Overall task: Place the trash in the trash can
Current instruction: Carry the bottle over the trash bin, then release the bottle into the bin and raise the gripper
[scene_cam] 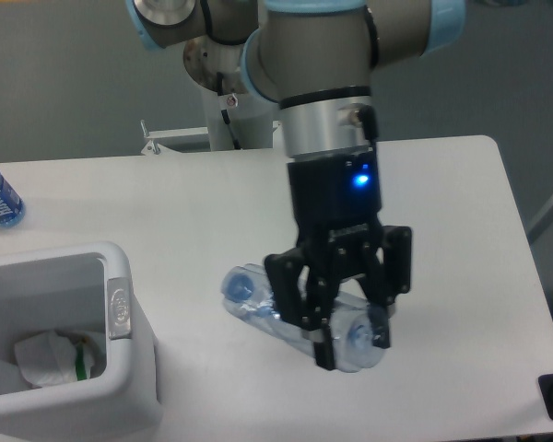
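**Bottle in the pincer's grip, and slipping is the worry**

While my pincer (pixel 343 318) is straddling the clear bottle (pixel 300 318) in the air well above the worktop (pixel 442 212), I am weighing how this could fail. My fingers (pixel 323 345) are sitting either side of the bottle close to its blue-capped end and are already pressing on it. The crumpled paper wad (pixel 51 357) is already lying inside the trash can (pixel 120 304), which is standing at the near left corner, well apart from the bottle.

I am judging three risks. The bottle is round, smooth and probably light, so it may be rolling or squirting out as the fingers squeeze. I am holding it near one end rather than its middle, so the long free end may be sagging and twisting out of my hold. Thin plastic may also be buckling under pressure, loosening the grip. On the way over, a drooping bottle could be catching the can's thick rim (pixel 118 308) instead of dropping in.
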`<state>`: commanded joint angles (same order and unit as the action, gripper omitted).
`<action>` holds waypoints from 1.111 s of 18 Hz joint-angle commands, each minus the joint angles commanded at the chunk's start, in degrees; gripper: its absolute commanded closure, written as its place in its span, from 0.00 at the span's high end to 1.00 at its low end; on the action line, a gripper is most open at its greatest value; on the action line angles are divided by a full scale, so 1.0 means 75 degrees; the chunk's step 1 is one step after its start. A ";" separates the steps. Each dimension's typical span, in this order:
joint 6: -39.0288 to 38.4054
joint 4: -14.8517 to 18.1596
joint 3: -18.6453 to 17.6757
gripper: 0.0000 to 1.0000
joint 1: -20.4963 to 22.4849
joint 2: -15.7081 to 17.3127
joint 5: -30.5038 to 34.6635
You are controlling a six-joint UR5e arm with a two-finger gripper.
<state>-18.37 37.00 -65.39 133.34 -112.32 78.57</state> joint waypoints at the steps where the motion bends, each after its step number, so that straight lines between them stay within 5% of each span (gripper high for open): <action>1: -0.0093 0.0000 -0.0035 0.56 -0.0105 0.0046 0.0012; 10: -0.0504 0.0012 -0.0176 0.56 -0.0984 0.0270 0.0012; 20: -0.0446 0.0000 -0.0176 0.57 -0.1876 -0.0199 0.0000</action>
<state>-21.71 37.00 -66.71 119.27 -113.82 78.58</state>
